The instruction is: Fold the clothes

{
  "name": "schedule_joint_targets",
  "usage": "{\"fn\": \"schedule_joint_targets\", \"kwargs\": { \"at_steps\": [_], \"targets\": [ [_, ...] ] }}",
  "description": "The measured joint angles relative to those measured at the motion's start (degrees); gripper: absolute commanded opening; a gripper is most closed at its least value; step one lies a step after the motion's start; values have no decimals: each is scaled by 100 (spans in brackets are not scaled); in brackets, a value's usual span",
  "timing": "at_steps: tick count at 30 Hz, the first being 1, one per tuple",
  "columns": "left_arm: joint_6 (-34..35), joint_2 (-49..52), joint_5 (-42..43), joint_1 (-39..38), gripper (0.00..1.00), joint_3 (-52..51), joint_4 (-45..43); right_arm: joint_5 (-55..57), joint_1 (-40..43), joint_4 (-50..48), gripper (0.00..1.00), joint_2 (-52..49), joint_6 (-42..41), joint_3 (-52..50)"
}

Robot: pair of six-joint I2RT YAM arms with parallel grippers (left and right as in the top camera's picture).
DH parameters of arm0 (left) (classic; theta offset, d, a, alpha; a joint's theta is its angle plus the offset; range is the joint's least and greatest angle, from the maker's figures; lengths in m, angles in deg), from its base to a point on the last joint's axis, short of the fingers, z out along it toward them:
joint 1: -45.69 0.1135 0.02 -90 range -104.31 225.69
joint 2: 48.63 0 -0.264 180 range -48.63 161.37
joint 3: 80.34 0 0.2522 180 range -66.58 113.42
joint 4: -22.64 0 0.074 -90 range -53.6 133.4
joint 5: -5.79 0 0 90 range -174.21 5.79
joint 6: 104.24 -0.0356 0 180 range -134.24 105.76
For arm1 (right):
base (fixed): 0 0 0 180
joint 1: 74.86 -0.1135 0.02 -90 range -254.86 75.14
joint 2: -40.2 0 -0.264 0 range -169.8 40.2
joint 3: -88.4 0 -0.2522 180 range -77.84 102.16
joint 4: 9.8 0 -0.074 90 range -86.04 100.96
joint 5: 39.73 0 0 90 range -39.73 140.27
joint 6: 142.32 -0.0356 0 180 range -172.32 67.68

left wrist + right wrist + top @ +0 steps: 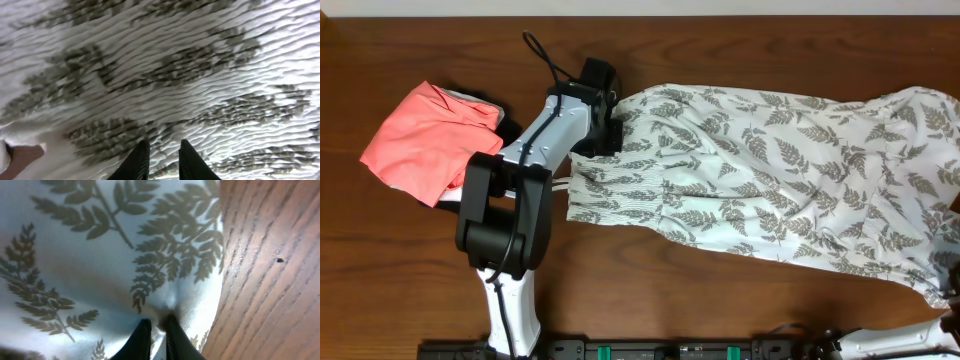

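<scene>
Across the middle and right of the table (410, 290) the dress (770, 190) lay spread lengthwise, smocked bodice toward the centre and skirt running off to the right edge of the overhead view. The left tool (162, 161) sat low on the smocked part, its jaws a narrow gap apart with ribbed cloth between them; whether they pinched it or only pressed on it I could not tell. The right tool (159, 332) was almost closed on a small pucker of hem, right at the cloth's border beside bare wood.

That right-hand hold looked the weak spot. So little of the thin fabric was caught that a pull would likely slip it free, and the skirt would drop unfolded. At the bodice, the stretchy smocking could give rather than follow, skewing any fold. The coral garment (425, 140) lay just beside the left arm (545, 140), so a wide sweep there might drag it along.
</scene>
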Motion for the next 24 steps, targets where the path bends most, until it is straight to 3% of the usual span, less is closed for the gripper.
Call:
{"fn": "schedule_joint_targets", "kwargs": {
  "at_steps": [4, 11, 15, 24],
  "targets": [
    [0, 0, 0, 2, 22, 0, 17, -638, 50, 76, 11, -90, 35, 173],
    [-2, 0, 0, 0, 22, 0, 116, -1458, -754, 140, 10, 24, 186, 1169],
    [0, 0, -2, 0, 20, 0, 168, -1626, -1397, -52, 2, 459, 422, 1821],
    [-26, 0, 275, 0, 19, -59, 131, -1344, -2708, -452, 4, 592, 787, 2159]
  ]
}}
